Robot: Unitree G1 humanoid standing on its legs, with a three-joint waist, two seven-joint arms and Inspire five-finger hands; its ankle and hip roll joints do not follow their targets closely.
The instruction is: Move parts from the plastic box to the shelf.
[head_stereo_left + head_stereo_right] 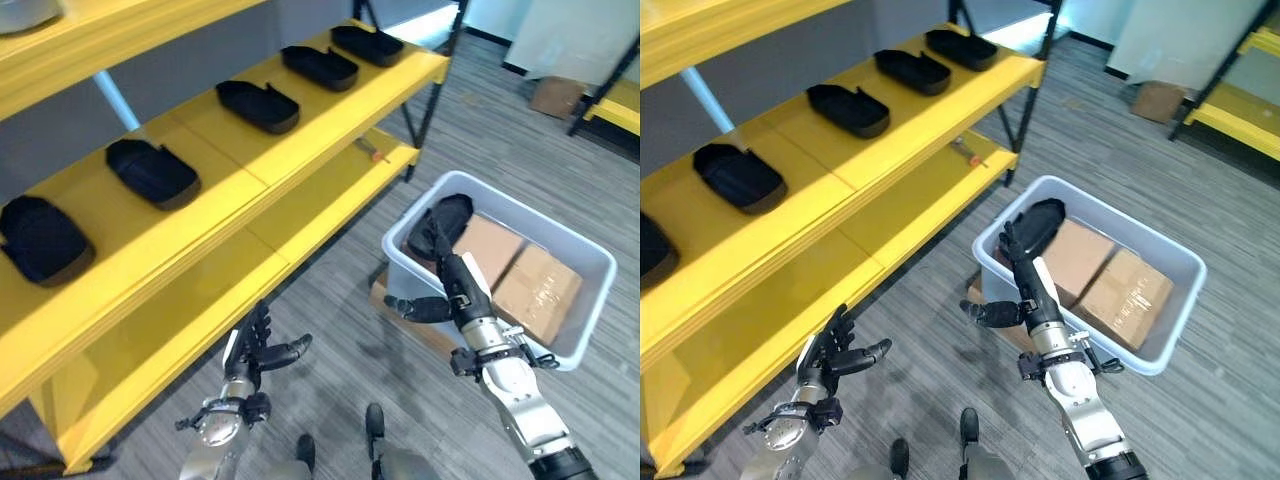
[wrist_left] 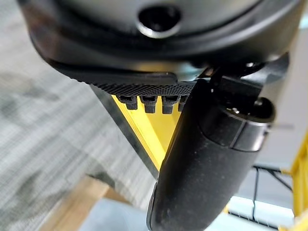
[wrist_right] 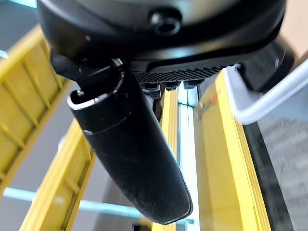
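Your right robot hand [image 1: 447, 272] reaches into the plastic box [image 1: 590, 262] with straight, spread fingers and thumb, its fingertips at the black part [image 1: 447, 215] in the box's left end but holding nothing. If you close from here, the fingers may jam between part and wall, or nudge it onto the cardboard boxes [image 1: 520, 272]. Your left robot hand [image 1: 256, 351] hangs open beside the yellow shelf [image 1: 300, 120].

Shelf [image 1: 300, 130] at 11 o'clock carries black parts [image 1: 258, 106] with open gaps between; cartons [image 1: 520, 275] fill the box [image 1: 590, 300] at 3.
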